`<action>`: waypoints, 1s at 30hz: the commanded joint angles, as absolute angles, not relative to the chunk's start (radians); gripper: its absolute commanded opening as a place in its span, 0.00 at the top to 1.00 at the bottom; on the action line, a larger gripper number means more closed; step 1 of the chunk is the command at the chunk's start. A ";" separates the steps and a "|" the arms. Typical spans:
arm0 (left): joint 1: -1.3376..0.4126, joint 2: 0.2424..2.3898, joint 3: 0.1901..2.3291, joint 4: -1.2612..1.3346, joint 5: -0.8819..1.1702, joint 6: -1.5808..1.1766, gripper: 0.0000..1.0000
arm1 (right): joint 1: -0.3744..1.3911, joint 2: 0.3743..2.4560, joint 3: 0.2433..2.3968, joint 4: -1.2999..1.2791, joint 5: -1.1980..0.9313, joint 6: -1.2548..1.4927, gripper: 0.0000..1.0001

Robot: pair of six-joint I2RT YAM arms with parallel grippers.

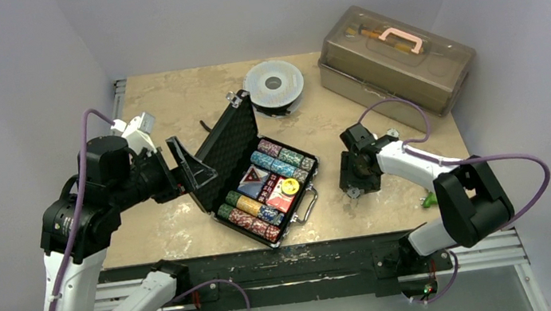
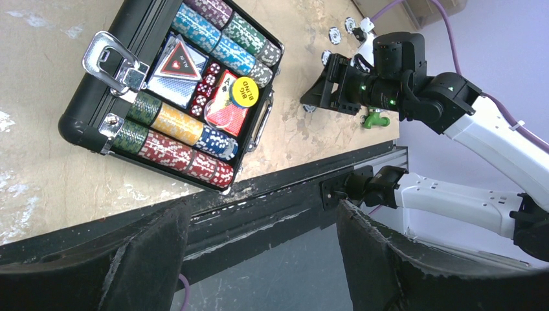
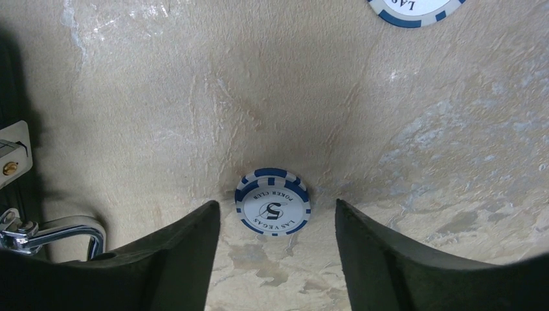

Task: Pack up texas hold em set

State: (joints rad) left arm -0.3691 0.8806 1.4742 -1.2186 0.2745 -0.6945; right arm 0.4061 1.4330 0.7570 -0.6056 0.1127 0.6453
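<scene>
The black briefcase (image 1: 218,157) lies open in the middle of the table with its lid raised to the left. Inside it are rows of multicoloured chips (image 1: 277,161), card decks (image 1: 254,181), red dice and a yellow disc (image 1: 289,187). It also shows in the left wrist view (image 2: 81,123). My left gripper (image 1: 188,173) is open and empty beside the lid's left edge; in its own view (image 2: 262,214) nothing is between the fingers. My right gripper (image 1: 357,173) points down, open, right of the case. A small stack of blue-and-white chips (image 3: 272,210) lies on the table between its fingertips, untouched.
Another blue-and-white chip (image 3: 414,6) lies further out, and loose chips (image 2: 335,35) show near the right gripper. The case's silver handle (image 3: 55,232) is just left of the right gripper. The brown toolbox (image 1: 396,55), grey spool (image 1: 273,85) and a small green object (image 1: 428,200) also stand on the table.
</scene>
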 commanded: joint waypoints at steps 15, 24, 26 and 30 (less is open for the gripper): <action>-0.375 0.859 1.529 -1.228 0.249 -0.678 0.21 | 0.221 1.590 1.028 -0.630 0.261 0.586 0.34; -0.376 0.853 1.555 -1.265 0.201 -0.681 0.20 | 0.140 1.688 1.069 -0.588 0.210 0.567 0.31; -0.375 0.854 1.555 -1.267 0.195 -0.683 0.20 | 0.124 1.694 1.061 -0.571 0.193 0.556 0.32; -0.376 0.859 1.553 -1.263 0.191 -0.687 0.20 | 0.112 1.712 1.057 -0.551 0.164 0.543 0.39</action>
